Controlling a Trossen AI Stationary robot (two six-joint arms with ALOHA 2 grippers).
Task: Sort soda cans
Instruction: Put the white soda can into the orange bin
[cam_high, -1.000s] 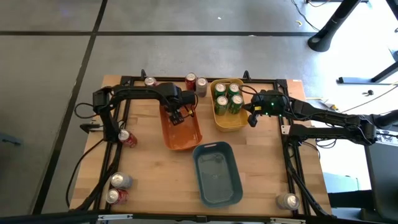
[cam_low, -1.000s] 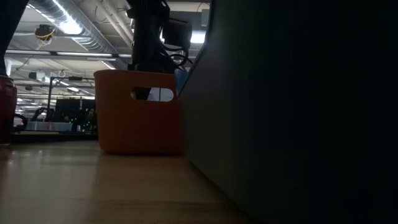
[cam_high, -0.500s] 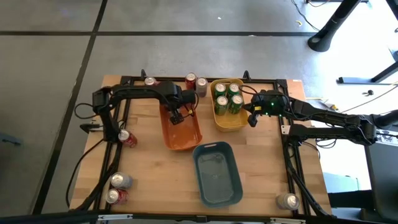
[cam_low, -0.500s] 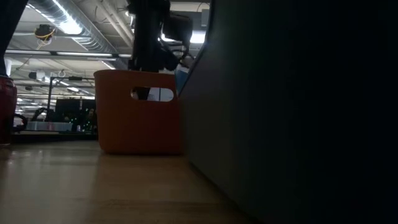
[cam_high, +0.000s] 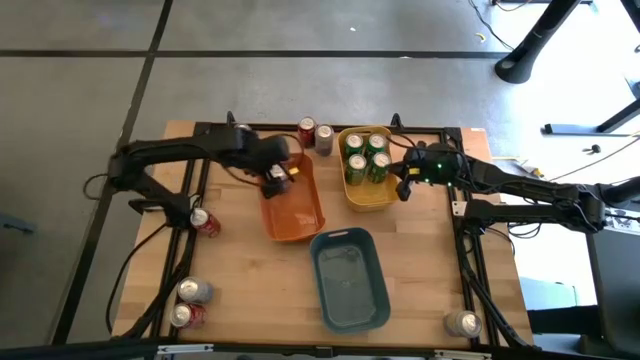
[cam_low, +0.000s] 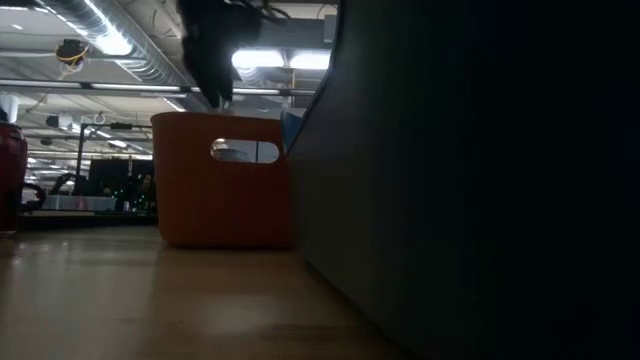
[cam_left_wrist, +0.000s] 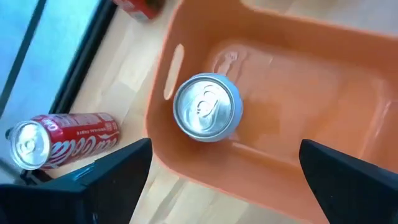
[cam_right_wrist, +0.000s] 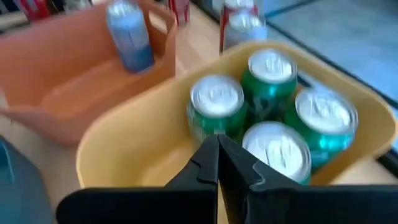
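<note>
Upright: smooth silver-topped cylindrical can (cam_left_wrist: 207, 116) inside glossy orange plastic bin (cam_left_wrist: 348, 74)

I see four green cans (cam_high: 366, 157) upright in yellow bin (cam_high: 368, 199), one silver-grey can (cam_left_wrist: 206, 108) standing in orange bin (cam_left_wrist: 348, 74), others scattered on table.

The floor (cam_high: 300, 60) is grey with dark lines. Long bright lights (cam_low: 110, 42) and pipes (cam_low: 140, 60) hang from the ceiling.
</note>
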